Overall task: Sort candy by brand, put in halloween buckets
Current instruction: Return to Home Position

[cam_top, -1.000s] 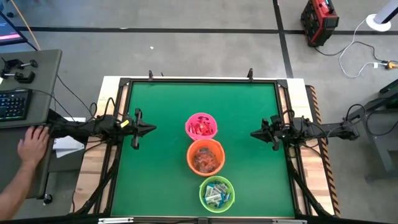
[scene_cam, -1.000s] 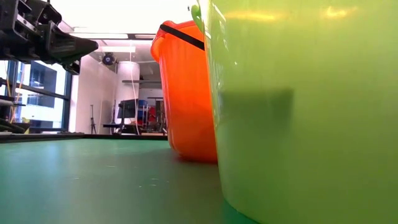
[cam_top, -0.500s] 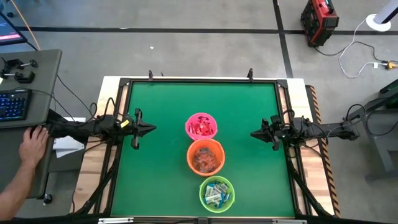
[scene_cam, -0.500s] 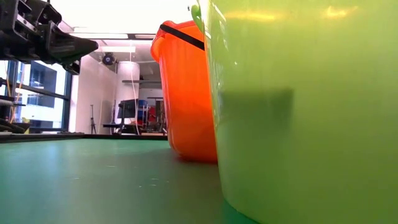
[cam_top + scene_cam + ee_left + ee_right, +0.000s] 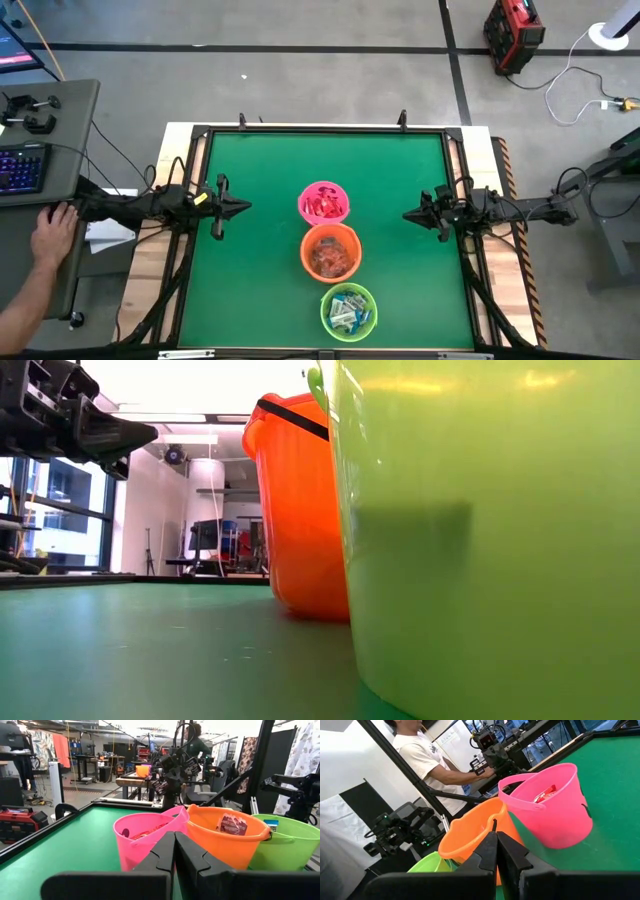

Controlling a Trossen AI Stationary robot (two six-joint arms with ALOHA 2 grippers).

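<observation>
Three buckets [image 5: 303, 252] hold candy [image 5: 324, 206], left end effector [image 5: 247, 207] and right end effector [image 5: 406, 214] closed.

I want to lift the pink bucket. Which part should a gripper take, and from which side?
Probably the rim of the pink bucket, from straight above, one jaw inside and one outside. It stands upright and open, its handle lies folded down, and the orange bucket crowds one side.

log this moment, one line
left gripper shut, parked left | right gripper shut, parked right | candy in pink bucket, orange bucket, green bucket
</observation>
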